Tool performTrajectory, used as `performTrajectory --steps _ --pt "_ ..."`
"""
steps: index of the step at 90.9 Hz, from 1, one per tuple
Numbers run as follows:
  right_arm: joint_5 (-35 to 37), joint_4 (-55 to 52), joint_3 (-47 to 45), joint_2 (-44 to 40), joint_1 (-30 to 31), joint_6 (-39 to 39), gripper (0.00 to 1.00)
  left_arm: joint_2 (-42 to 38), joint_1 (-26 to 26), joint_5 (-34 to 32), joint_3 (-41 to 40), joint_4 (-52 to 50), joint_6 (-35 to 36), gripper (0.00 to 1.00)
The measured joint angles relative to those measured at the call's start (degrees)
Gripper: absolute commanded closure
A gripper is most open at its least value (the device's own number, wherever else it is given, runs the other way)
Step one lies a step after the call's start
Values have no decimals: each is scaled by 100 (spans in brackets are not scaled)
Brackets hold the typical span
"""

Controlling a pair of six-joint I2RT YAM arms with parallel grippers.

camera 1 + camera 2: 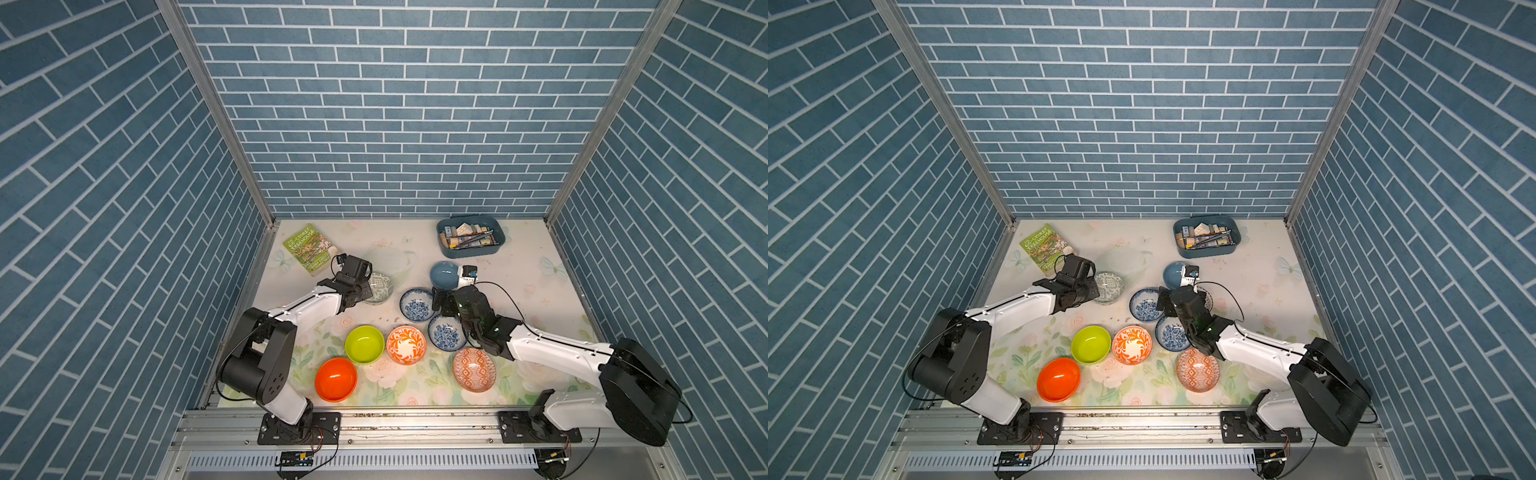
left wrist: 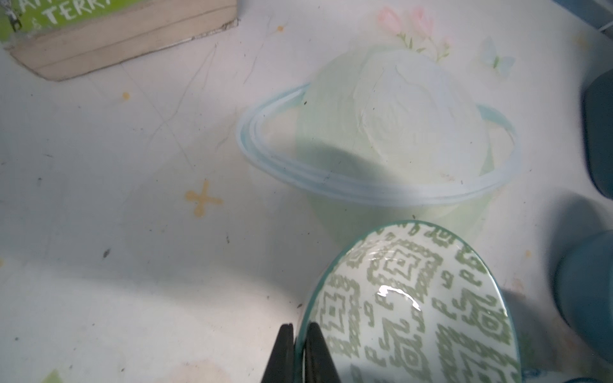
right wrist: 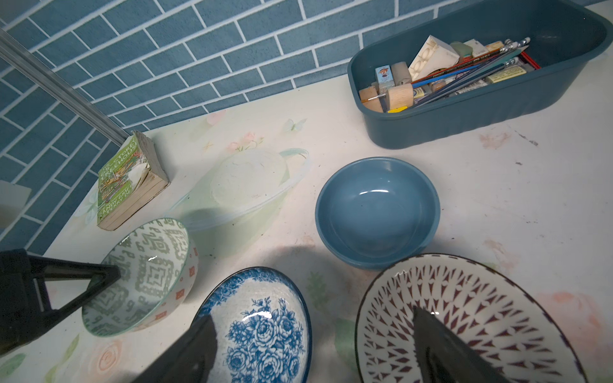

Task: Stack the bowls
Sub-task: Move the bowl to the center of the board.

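Left gripper [image 2: 299,338]: clamped on grey bowl [image 1: 380,286] rim. Nearest floral bowl [image 1: 417,305]: 4 o'clock of it in a top view. Right gripper [image 3: 315,328]: spread, empty.

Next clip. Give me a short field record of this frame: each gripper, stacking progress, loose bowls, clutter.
left gripper: shut on the rim of the tilted grey-green patterned bowl
right gripper: open, empty, above the blue-floral bowl and the white bowl with dark lattice
stacked: none seen
other single bowls: plain blue bowl, lime bowl, plain orange bowl, second blue-floral bowl, orange floral-patterned bowl, orange diamond-patterned bowl
clutter: rectangular blue tray of pencils, green paperback book
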Motion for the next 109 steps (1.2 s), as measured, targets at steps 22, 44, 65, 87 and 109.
performTrajectory --steps 22,44,65,87,109 --pt "-2 0 98 111 0 -9 6 343 2 63 48 350 -7 100" --pt "-2 2 118 122 0 -9 6 527 15 118 133 452 -7 94" --pt "-28 -13 146 184 0 -9 5 535 20 160 133 603 15 53" --pt "-221 -149 264 192 -2 -63 16 396 20 260 13 859 55 22" --pt "-1069 -750 1099 684 -380 -83 39 -535 22 402 -787 1384 39 0"
